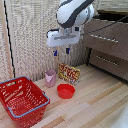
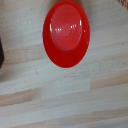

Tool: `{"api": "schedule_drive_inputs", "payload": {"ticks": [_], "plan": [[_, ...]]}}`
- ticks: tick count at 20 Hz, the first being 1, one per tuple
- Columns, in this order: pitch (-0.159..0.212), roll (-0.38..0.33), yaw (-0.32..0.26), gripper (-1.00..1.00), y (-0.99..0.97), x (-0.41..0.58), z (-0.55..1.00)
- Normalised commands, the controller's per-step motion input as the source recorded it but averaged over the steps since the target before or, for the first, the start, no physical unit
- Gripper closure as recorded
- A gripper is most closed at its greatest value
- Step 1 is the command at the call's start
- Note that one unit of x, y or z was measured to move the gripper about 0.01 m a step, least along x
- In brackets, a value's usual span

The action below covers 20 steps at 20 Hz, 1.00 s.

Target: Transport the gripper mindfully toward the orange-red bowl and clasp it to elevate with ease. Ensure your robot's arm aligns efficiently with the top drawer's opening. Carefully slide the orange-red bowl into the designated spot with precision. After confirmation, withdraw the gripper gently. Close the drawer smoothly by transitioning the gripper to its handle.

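The orange-red bowl (image 1: 65, 90) rests on the wooden floor, empty and upright. In the wrist view the bowl (image 2: 66, 33) fills much of the picture, seen from straight above. My gripper (image 1: 61, 51) hangs well above the bowl on the robot's arm (image 1: 74, 12), its two blue-tipped fingers wide apart with nothing between them. The fingers do not show in the wrist view. The top drawer (image 1: 107, 39) stands slightly pulled out at the exterior view's right, its silver handle (image 1: 104, 38) across the front.
A red plastic basket (image 1: 22, 99) stands at the exterior view's left. A pink cup (image 1: 50, 78) and a colourful box (image 1: 69, 73) stand just behind the bowl. A lower drawer (image 1: 109, 62) sits beneath the top one.
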Motion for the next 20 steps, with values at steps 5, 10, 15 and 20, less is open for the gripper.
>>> {"api": "schedule_drive_inputs", "payload": {"ticks": [5, 10, 15, 20], "plan": [[0.0, 0.0, -0.068, -1.0, -0.12, -0.533, -0.29], [0.0, 0.0, -0.072, -1.0, -0.16, -0.598, -0.3], [0.0, -0.005, -0.09, -1.0, -0.07, -0.413, -0.39], [-0.008, -0.001, -0.11, -1.0, -0.13, -0.235, -0.54]]}}
